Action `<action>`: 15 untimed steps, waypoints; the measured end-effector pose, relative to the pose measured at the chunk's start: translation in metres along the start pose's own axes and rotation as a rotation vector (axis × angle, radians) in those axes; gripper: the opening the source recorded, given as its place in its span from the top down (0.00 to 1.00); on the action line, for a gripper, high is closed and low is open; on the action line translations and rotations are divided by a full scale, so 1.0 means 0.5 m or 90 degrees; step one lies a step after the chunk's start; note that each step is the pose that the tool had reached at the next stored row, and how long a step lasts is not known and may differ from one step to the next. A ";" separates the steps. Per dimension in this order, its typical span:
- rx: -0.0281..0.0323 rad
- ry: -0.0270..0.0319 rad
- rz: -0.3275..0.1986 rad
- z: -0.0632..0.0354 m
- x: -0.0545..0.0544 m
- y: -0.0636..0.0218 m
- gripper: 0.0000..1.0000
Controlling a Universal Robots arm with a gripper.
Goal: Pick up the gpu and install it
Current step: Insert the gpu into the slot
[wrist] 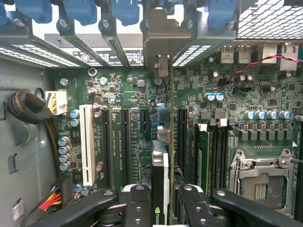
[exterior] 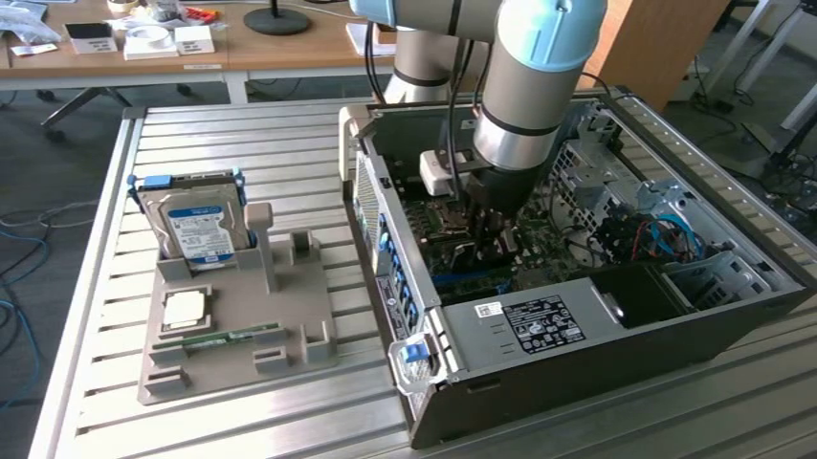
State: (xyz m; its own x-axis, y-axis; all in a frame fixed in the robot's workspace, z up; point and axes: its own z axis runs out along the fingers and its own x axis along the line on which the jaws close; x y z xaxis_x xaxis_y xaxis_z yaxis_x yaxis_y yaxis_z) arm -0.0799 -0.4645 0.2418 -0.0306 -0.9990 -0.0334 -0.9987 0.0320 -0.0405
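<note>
Black gripper [wrist: 160, 208] fingers [wrist: 137, 208] are seen closest to the wrist camera, closed on the gpu [wrist: 160, 175], which is held edge-on between them with its silver bracket end turned toward the rear slot openings of the case. Around this, the largest thing is the open computer case [exterior: 613, 335] lying on the slatted metal table [exterior: 230, 143], and the arm [exterior: 530, 76] is reached down into it. Inside, the green motherboard [wrist: 118, 90] is visible, with the white slot [wrist: 86, 144] and the black expansion slots [wrist: 124, 142] next to the card, and the empty processor socket [wrist: 258, 177] to one side. The card is held just above the board, in line with one black slot; whether it is already seated cannot be told. On the exterior view's left a grey holder [exterior: 236, 325] carries the hard drive [exterior: 198, 229]. The gpu is judged light and stiff but fragile: it should be gripped by its shroud and edges, not by the components or gold contacts.
</note>
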 end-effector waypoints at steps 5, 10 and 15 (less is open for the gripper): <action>-0.0001 0.0001 0.000 0.002 0.000 0.000 0.73; -0.0002 0.0002 0.000 0.005 0.000 0.000 0.73; -0.0001 0.0001 0.000 0.006 0.000 0.001 0.73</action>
State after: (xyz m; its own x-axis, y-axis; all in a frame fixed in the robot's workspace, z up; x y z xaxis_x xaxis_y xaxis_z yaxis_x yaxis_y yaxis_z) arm -0.0801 -0.4645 0.2390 -0.0307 -0.9990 -0.0333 -0.9987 0.0320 -0.0404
